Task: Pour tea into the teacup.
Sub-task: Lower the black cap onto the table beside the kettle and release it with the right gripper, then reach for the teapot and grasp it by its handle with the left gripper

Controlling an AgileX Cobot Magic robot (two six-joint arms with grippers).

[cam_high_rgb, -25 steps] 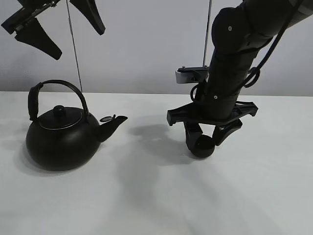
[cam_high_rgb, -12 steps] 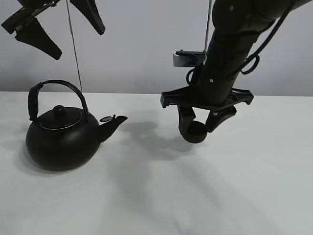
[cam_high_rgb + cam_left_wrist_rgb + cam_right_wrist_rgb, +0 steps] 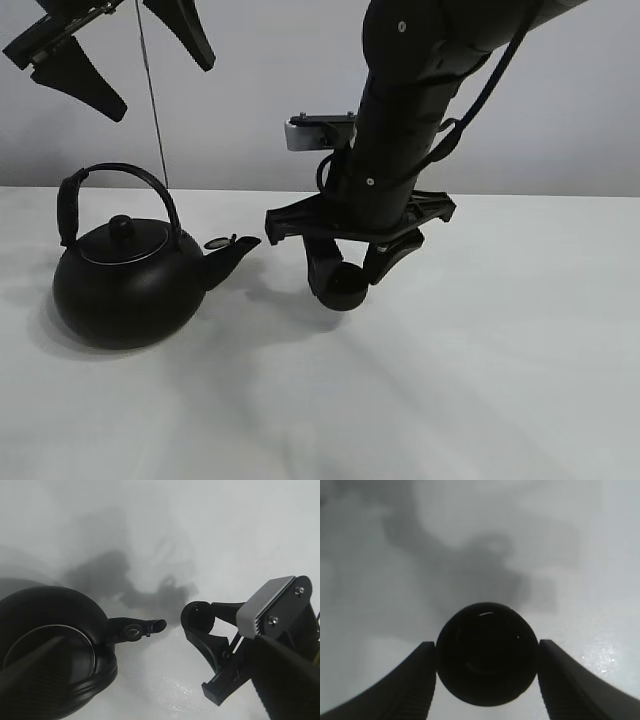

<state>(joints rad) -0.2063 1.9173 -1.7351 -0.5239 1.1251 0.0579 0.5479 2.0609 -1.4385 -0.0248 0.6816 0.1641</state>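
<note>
Both wrist views look down into the teacup: round, matte black, clamped between the right end effector's fingers. It sits near the kettle's spout over the bench. High above the kettle, the left end effector stands apart.

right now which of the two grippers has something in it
The right gripper, shut on the small black teacup; the left gripper hangs open and empty above the kettle.
</note>
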